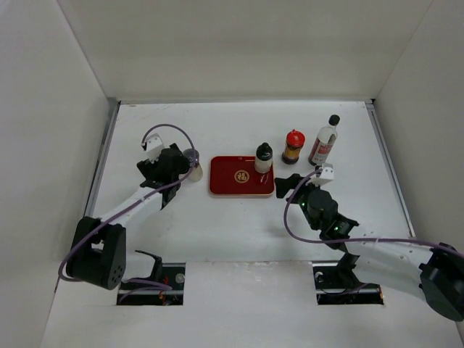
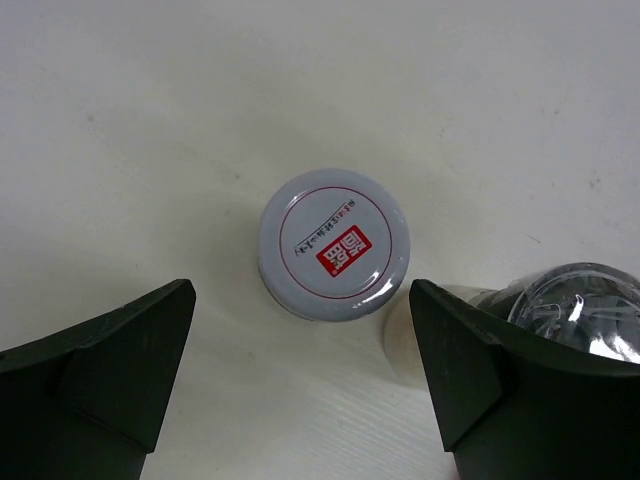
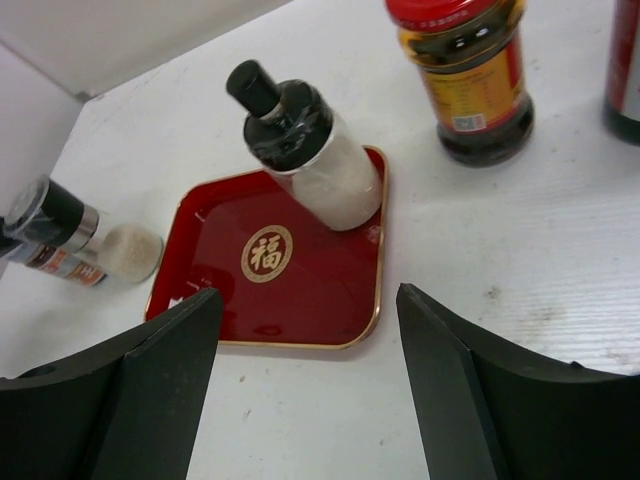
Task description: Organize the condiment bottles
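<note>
Left gripper (image 2: 302,335) open, jaws wide, tilted well off straight down. White-lid shaker jar (image 2: 333,245) upright just ahead, centred between fingers, untouched; left arm nearer. Grey-lid shaker jar (image 2: 578,305) crowds one finger's outer side, a likely obstruction. Right gripper (image 3: 307,300) open, empty, facing white bottle (image 3: 335,170) on red tray (image 1: 225,185).

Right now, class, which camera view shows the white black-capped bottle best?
The right wrist view: the white bottle stands large on the red tray. Top external shows it small; left wrist shows none of it.
</note>
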You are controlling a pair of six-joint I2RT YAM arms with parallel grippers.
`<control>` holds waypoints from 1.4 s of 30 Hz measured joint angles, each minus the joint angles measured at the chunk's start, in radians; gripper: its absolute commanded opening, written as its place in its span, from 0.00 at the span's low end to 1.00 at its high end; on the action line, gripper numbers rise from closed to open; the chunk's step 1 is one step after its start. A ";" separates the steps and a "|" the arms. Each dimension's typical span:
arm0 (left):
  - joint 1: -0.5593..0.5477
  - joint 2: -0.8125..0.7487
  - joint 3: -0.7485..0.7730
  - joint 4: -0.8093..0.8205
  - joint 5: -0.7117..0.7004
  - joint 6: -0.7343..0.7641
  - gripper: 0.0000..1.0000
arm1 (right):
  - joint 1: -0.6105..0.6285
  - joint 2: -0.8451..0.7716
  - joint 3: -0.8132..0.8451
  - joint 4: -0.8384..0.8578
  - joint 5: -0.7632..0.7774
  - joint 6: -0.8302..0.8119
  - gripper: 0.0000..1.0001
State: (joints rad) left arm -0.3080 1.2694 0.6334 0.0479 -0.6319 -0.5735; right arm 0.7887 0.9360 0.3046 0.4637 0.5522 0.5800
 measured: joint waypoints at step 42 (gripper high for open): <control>-0.472 0.160 0.282 -0.005 0.038 0.030 0.31 | 0.016 -0.046 0.013 0.017 -0.001 -0.026 0.75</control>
State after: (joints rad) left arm -0.7795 1.4296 0.9154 0.0429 -0.5941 -0.5434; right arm 0.8043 0.8902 0.3172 0.4805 0.5510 0.5545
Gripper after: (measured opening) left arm 0.607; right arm 0.752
